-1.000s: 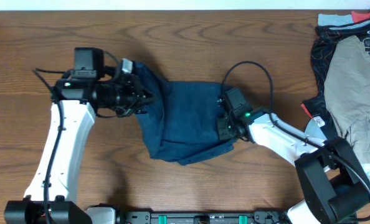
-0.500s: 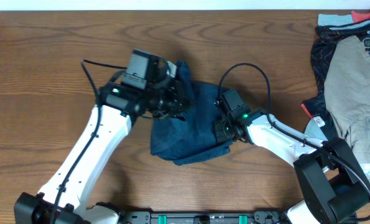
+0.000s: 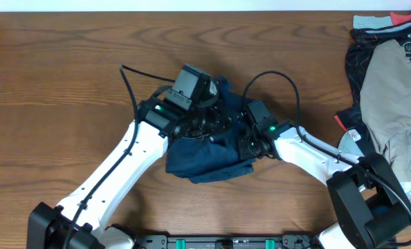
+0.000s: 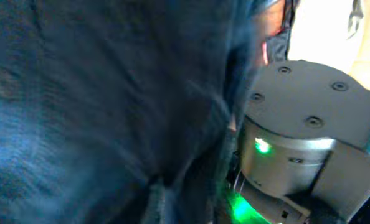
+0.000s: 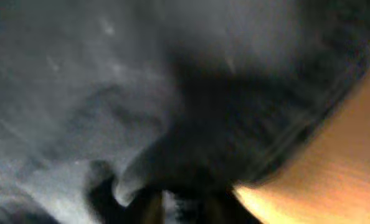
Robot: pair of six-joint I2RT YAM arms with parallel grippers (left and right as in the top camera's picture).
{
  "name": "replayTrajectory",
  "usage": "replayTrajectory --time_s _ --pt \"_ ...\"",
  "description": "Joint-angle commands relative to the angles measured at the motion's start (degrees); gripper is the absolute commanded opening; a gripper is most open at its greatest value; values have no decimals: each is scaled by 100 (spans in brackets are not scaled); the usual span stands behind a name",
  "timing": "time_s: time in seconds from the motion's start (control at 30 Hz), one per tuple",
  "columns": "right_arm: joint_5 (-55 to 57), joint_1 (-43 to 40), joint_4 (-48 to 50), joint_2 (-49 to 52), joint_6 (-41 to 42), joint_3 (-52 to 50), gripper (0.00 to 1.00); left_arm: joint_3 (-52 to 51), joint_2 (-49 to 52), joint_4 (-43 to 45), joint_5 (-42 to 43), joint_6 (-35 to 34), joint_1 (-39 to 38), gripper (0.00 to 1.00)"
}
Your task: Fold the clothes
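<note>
**Item 1: your left gripper**. Centre of the overhead frame, buried in cloth. The jaws are hidden, so you cannot tell whether they grip. Its wrist view is filled with soft, matte navy weave in long creases, beside a grey cylindrical housing with bolt heads and a green lamp.

**Item 2: your right gripper**. Just right of centre, at the cloth's right edge. Its view is blurred dark fabric over a strip of orange-brown wood, and the jaw state is unreadable.

**Item 3: shorts**. Dark navy cotton, in a bunched, rounded heap at centre on the grained wooden table.

**Item 4: khaki garment**. Lies over a black patterned garment, upper right.

**Change.** A second ago your left gripper stood centre-left and the shorts spread wider. Their left edge now lies carried toward the right gripper, and the heap is narrower.
</note>
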Motion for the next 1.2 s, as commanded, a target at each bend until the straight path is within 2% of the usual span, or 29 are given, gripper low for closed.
replayTrajectory --time_s 0.0,0.07,0.2,0.33,0.37,0.53,0.7,0.87,1.03,1.17 --pt "586 -149 -719 264 46 -195 31 109 20 -22 -68 105 -22 32" --pt "1088 -404 -1237 208 160 7 33 109 20 -50 -68 293 39 36" --pt "2048 -1001 -2212 -22 295 514 35 109 20 -136 -68 570 308 36" --pt "2114 -1443 -2614 -374 155 973 34 109 20 -326 -90 721 782 37" --pt "1875 -1532 -2616 -511 4 1075 33 109 22 -376 -186 813 933 38" --pt "-229 -1593 -2227 -1023 -1115 1200 36 101 46 -651 -1351 1167 1600 63" --pt "-2387 -1401 -1915 -1069 -1891 1193 35 92 275 -645 -1419 2074 2057 73" --pt "-2632 -1073 -1902 -1062 -2028 1191 34 92 872 -643 -1414 2848 2238 79" --pt "-2573 -767 -1917 -1062 -2026 1191 36 92 1604 -485 -1309 2973 2337 79" --pt "-2361 -640 -1926 -1062 -2020 1191 37 92 2092 -361 -433 3136 2326 79"
